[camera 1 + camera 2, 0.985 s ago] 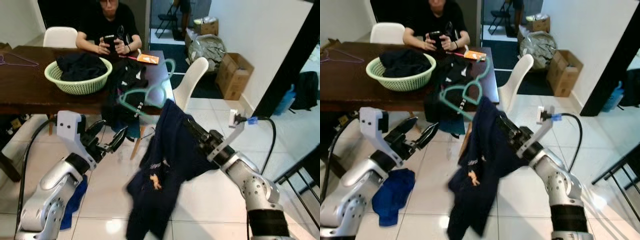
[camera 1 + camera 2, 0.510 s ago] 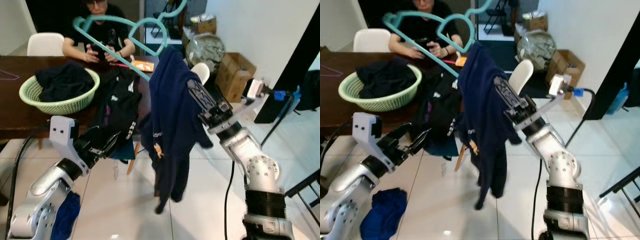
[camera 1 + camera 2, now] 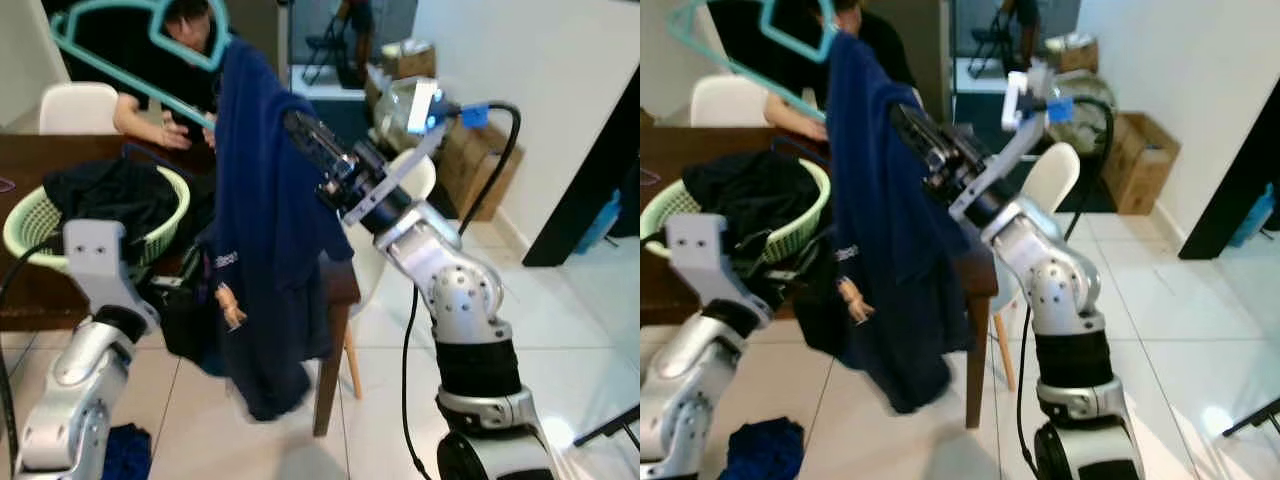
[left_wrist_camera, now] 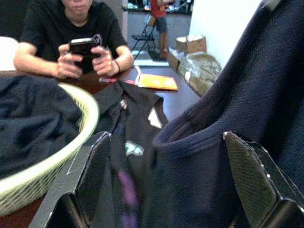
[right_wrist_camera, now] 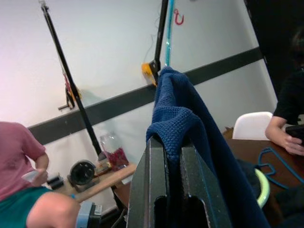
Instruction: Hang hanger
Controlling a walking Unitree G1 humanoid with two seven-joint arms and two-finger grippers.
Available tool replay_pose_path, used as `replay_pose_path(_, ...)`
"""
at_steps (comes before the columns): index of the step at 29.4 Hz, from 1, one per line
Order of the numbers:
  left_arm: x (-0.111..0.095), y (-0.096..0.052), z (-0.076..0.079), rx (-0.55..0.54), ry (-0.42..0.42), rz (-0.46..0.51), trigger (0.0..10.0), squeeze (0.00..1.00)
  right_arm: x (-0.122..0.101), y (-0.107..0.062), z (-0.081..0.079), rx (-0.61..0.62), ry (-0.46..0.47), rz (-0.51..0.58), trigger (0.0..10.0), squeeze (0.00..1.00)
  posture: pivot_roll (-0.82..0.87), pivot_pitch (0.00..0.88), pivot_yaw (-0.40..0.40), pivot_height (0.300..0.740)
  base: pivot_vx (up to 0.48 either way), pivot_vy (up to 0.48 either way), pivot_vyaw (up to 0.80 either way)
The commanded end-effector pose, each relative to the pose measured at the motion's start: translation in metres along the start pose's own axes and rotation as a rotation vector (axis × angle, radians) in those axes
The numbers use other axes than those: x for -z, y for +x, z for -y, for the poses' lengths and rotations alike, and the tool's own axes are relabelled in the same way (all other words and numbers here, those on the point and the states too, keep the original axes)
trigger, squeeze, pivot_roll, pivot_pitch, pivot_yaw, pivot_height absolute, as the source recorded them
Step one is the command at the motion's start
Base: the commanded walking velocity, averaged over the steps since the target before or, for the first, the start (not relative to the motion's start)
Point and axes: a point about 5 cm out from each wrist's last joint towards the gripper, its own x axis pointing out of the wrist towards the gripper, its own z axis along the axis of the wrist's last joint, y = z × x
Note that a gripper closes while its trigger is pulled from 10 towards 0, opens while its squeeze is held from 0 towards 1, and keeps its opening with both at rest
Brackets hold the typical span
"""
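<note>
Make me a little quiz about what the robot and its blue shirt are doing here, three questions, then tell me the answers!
1. True or false: the right gripper is shut on the navy shirt.
2. What colour is the hanger at the top of the shirt? A) teal B) red C) white
3. Fill in: the dark clothes on the table lie in a green ____.

Key: 1 true, its fingers pinch a fold of the cloth. 2 A. 3 basket. Extra: the left gripper is open, with the shirt's edge beyond its fingers, and a person sits at the table with a phone.
</note>
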Motion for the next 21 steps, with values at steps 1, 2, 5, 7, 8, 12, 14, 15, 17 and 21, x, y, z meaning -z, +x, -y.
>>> replay_pose_path(1,-0.002,-0.001,-0.003,-0.039,0.035,0.005,10.0,0.00,-0.002,0.017,-0.021,-0.078,-0.021,0.026,10.0,0.00,0.11,0.000,-0.049,0.740,0.480,0.000,0.00)
replay_pose_path(2,-0.003,0.000,-0.002,-0.049,0.043,0.006,10.0,0.00,0.000,0.026,-0.025,-0.074,-0.011,0.040,10.0,0.00,0.11,0.000,-0.050,0.740,0.480,0.000,0.00)
replay_pose_path(5,-0.003,0.000,-0.001,-0.060,0.062,0.005,10.0,0.00,0.001,0.040,-0.022,0.000,-0.035,0.058,10.0,0.00,0.12,0.000,-0.051,0.740,0.480,0.000,0.00)
replay_pose_path(7,-0.003,0.000,0.000,-0.061,0.078,0.003,10.0,0.00,0.003,0.046,-0.013,0.083,-0.083,0.042,10.0,0.00,0.12,0.000,-0.058,0.740,0.480,0.000,0.00)
replay_pose_path(8,-0.003,0.000,0.000,-0.061,0.078,0.003,10.0,0.00,0.003,0.046,-0.013,0.083,-0.083,0.042,10.0,0.00,0.12,0.000,-0.058,0.740,0.480,0.000,0.00)
replay_pose_path(12,-0.001,0.001,0.004,-0.055,0.093,-0.003,10.0,0.00,0.007,0.043,-0.005,0.134,-0.081,0.025,10.0,0.00,0.12,0.000,-0.058,0.740,0.480,0.000,0.00)
replay_pose_path(14,-0.001,0.001,0.005,-0.056,0.095,-0.005,10.0,0.00,0.009,0.041,-0.004,0.146,-0.088,0.020,10.0,0.00,0.12,0.000,-0.058,0.740,0.480,0.000,0.00)
replay_pose_path(15,0.000,0.001,0.007,-0.055,0.096,-0.011,10.0,0.00,0.012,0.037,-0.001,0.167,-0.123,0.001,10.0,0.00,0.12,0.000,-0.057,0.740,0.480,0.000,0.00)
replay_pose_path(17,0.002,0.001,0.008,-0.053,0.098,-0.018,10.0,0.00,0.015,0.034,0.001,0.185,-0.163,-0.022,10.0,0.00,0.12,0.000,-0.057,0.740,0.480,0.000,0.00)
replay_pose_path(21,0.007,0.002,0.017,0.002,0.078,-0.047,10.0,0.00,0.029,0.020,0.014,0.267,-0.331,-0.132,10.0,0.00,0.11,0.000,-0.055,0.740,0.428,0.000,0.00)
